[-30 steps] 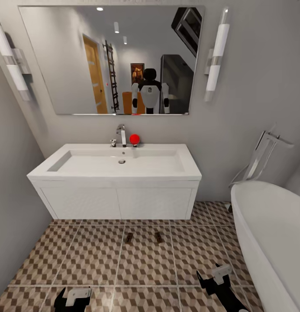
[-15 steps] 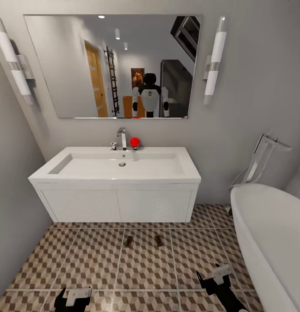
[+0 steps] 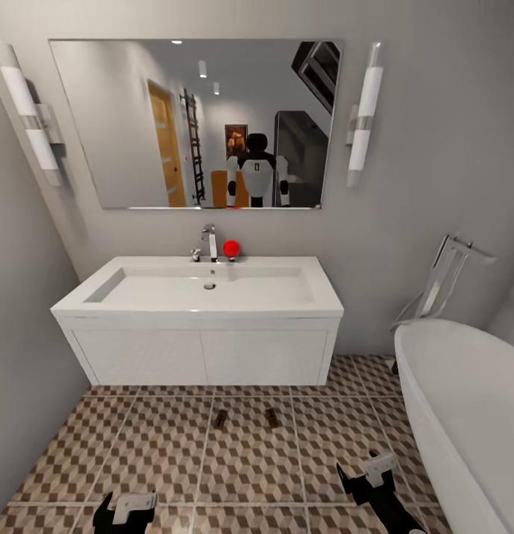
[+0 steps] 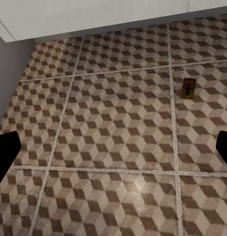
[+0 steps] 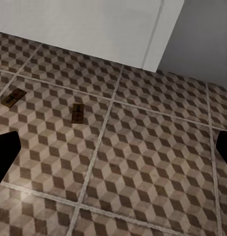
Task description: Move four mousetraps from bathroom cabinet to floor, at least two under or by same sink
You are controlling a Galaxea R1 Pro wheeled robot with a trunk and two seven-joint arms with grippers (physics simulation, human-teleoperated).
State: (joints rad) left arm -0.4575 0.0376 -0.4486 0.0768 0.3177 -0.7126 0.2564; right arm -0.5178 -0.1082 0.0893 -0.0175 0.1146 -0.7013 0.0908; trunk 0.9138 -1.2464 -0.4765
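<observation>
Both pincers, left [image 3: 124, 510] and right [image 3: 366, 475], hang spread and empty above the bathroom floor [image 3: 153, 452]. Two mousetraps [image 3: 221, 418] [image 3: 271, 417] lie before the empty sink [image 3: 205, 289].

Head camera facing forward, slightly down, at sink [image 3: 205, 289] and far wall from mid-room. Both wrist cameras looking steeply down at bathroom floor [image 4: 113, 142], closer in. Left wrist catching one mousetrap [image 4: 188, 89]; right wrist catching two [image 5: 78, 112]. All three views sharing tiles before vanity [image 3: 205, 356].
</observation>
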